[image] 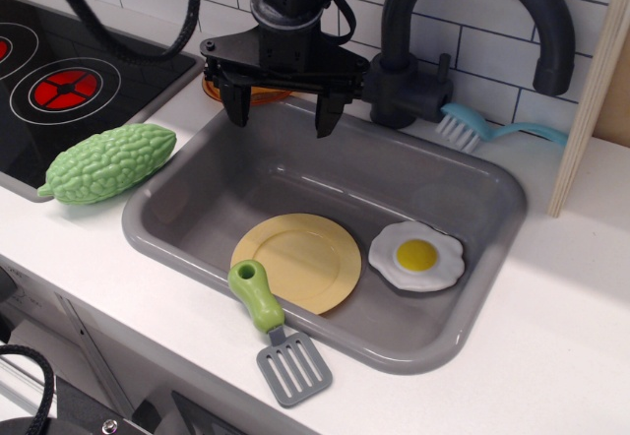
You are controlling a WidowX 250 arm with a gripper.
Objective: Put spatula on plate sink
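The spatula [273, 329] lies across the sink's front rim: its light-green handle rests inside against the plate's left edge, and its grey slotted blade sticks out over the counter. The mustard-yellow plate [300, 258] lies flat on the sink floor. The grey sink [197, 174] fills the middle of the view. My gripper [283, 115] hangs open and empty above the sink's back left part, well behind the plate and the spatula.
A fried egg [416, 255] lies in the sink right of the plate. A dark faucet [463, 22] stands behind the sink, a teal brush [482, 130] beside it. A green bumpy gourd [108, 162] lies on the counter to the left, next to the stove [64, 86]. A small orange dish [258, 94] sits behind the gripper.
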